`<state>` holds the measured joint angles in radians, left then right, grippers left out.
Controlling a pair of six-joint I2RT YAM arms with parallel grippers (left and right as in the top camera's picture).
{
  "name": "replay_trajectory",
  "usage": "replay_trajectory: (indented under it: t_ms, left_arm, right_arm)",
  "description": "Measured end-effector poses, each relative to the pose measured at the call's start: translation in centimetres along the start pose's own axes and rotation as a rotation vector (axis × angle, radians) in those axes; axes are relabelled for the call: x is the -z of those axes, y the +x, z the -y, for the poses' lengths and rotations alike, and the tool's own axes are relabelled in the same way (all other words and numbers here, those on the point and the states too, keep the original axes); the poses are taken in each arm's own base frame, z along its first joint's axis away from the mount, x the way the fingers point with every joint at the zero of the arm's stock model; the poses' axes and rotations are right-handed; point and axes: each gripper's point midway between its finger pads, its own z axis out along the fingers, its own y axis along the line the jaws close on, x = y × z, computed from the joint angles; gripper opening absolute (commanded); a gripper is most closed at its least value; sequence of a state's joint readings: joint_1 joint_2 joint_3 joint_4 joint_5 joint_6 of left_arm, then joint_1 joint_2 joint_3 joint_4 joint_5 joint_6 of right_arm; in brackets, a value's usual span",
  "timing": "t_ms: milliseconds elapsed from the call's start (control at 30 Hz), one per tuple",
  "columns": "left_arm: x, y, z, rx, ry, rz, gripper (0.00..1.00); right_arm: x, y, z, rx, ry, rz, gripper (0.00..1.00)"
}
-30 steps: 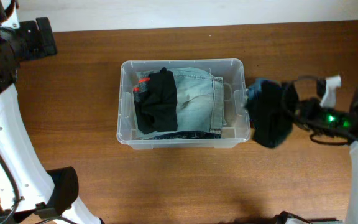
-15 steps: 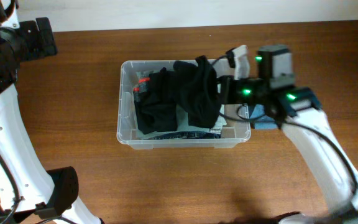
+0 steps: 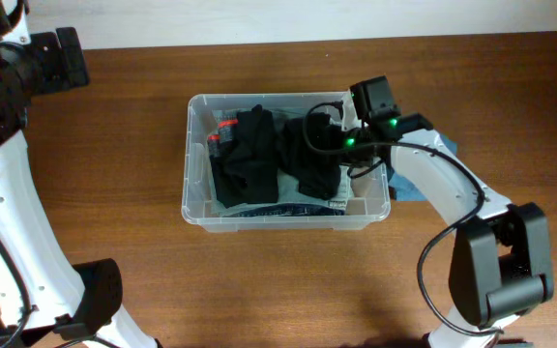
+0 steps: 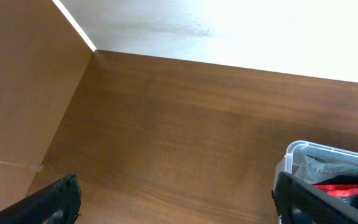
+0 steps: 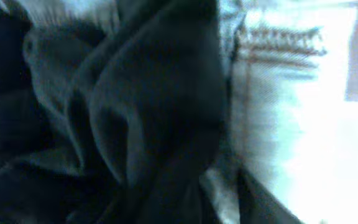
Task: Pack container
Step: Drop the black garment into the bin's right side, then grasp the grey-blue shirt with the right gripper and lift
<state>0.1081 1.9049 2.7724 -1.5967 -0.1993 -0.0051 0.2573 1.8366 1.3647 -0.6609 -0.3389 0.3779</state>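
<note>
Container (image 3: 193,208): sits mid-table, long axis running left to right; contents fill most of the floor.

Right gripper (image 3: 329,135): inside the right half of the container, reaching in from the right over the right wall, buried in a dark garment (image 3: 309,166); the container therefore lies directly below and to the left of this gripper. The right wrist view shows only bunched dark cloth (image 5: 123,124) against pale denim (image 5: 291,93); whether the fingers are apart or clamped on the cloth cannot be told.

Left gripper (image 4: 178,208): well apart from the work, at the far left of the table (image 3: 114,242); fingers spread wide, holding nothing; only the container's left corner (image 4: 294,152) enters its view. The right arm is clearly the nearer one.

Contents noted: a second black garment (image 3: 245,159) in the left half, with a red item (image 3: 224,126) at its far-left edge; folded jeans (image 3: 293,205) beneath both dark pieces.

Surroundings: a blue cloth (image 3: 409,190) lies on the table just beside the container's right wall, partly under the right arm.

Assessment: withdrawal should be straight up; the far rim and right wall stand close to the arm; loose cloth may snag on the fingers.
</note>
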Motion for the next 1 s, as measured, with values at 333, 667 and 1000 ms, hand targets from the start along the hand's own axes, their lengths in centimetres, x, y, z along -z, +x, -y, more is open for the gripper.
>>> replay_trajectory:
  t_ms: [333,667,1000]
  left_arm:
    - [0.0,0.0,0.0,0.0,0.0,0.0,0.99]
    - [0.0,0.0,0.0,0.0,0.0,0.0,0.99]
    - [0.0,0.0,0.0,0.0,0.0,0.0,0.99]
  right_arm:
    - [15.3,-6.4,-2.6,0.166,0.149,0.284,0.99]
    - [21.6,-8.1,12.5,-0.191,0.254,0.329,0.98]
    - [11.1,-5.0,23.5,-0.341,0.181,0.023,0.99]
